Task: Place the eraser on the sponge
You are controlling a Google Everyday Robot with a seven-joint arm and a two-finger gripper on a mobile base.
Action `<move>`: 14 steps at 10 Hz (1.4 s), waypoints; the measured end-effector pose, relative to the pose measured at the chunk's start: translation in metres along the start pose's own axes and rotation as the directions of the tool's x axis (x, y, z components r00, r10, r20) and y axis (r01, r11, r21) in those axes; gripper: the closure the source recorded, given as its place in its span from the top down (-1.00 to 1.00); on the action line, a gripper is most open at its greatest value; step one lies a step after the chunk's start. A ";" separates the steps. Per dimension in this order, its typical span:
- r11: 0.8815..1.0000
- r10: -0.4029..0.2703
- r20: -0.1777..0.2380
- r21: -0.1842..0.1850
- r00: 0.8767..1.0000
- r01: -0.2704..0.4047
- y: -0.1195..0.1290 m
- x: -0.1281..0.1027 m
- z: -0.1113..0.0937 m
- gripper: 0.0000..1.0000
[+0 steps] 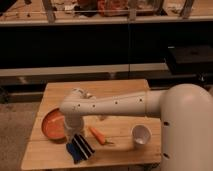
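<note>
Low down, pincer [80, 148] at table [120, 90] front, beside carrot [97, 135], eraser indiscernible.

Wooden table [120, 89] on carpeted floor [15, 131], dark shelving [75, 47] behind

Noted at front left of the table [120, 86]: gripper [80, 145], merged with a dark-and-blue item [75, 153], possibly the sponge; outlines not separable. Found orange plate [49, 127] partly hidden behind the arm [120, 105], itself cut off at right edge.
</note>
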 end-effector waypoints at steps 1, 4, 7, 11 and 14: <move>1.000 0.002 0.006 -0.005 1.000 -0.002 -0.002 -0.001 0.002 -0.63; 1.000 0.016 0.018 -0.015 1.000 -0.016 -0.009 -0.005 0.008 -0.36; 0.998 0.048 0.017 -0.028 0.999 -0.048 -0.019 -0.008 0.010 0.27; 0.996 0.084 0.015 -0.038 0.996 -0.084 -0.018 -0.006 0.019 0.60; 0.994 0.086 -0.013 -0.074 0.996 -0.087 -0.018 0.000 0.017 0.60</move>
